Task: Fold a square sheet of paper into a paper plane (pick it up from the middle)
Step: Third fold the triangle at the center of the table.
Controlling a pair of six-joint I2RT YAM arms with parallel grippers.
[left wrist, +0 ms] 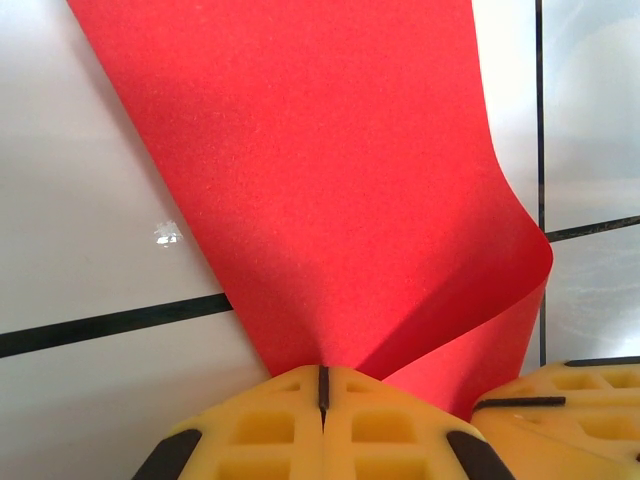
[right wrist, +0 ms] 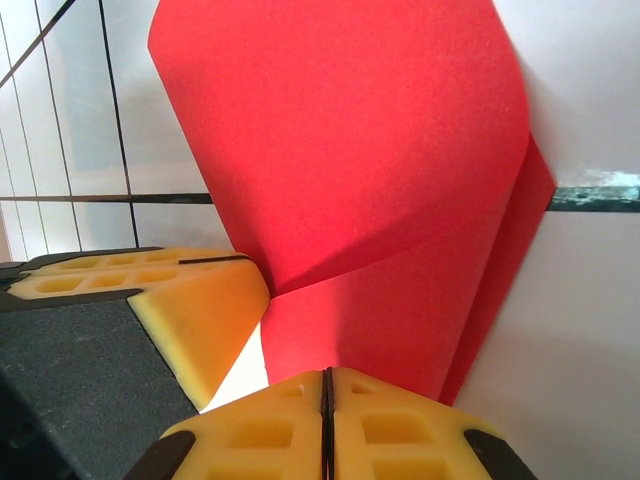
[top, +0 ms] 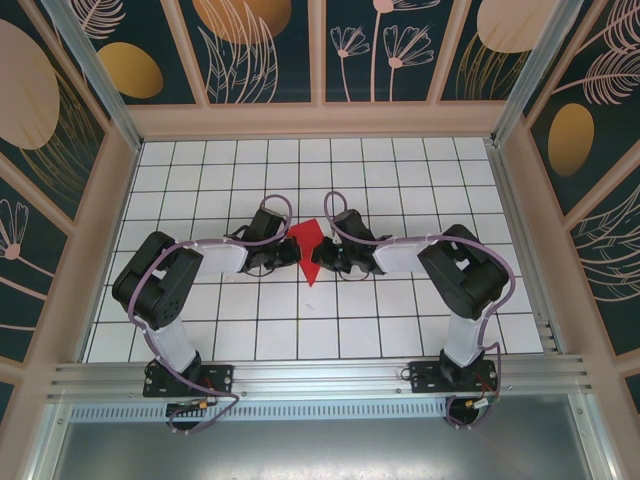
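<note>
- At the middle of the white grid table (top: pixel 400 170): one square sheet of paper (top: pixel 307 243), held by the left gripper.
- Paper, look: bright red, plain and unmarked. It is no longer flat. From above it shows as a small kite-like shape with one sharp tip pointing toward the near edge.
- Paper, close up: one side curls over in a soft rounded fold, not pressed into a crease. A darker shaded layer lies underneath.
- Arms, two: left arm (top: pixel 170 285) and right arm (top: pixel 465 270), black and white, both bent inward so their wrists meet at the sheet.
- Left gripper (left wrist: pixel 323 378), one: yellow fingers pressed together, pinching the sheet's edge.
- Right gripper (right wrist: pixel 326 380), one: yellow fingers slightly apart, at the sheet from the opposite side.
- Spacing: the grippers sit just beside each other, each with the other's yellow finger in its wrist view.
- Whether the sheet touches the tiles: cannot tell.
</note>
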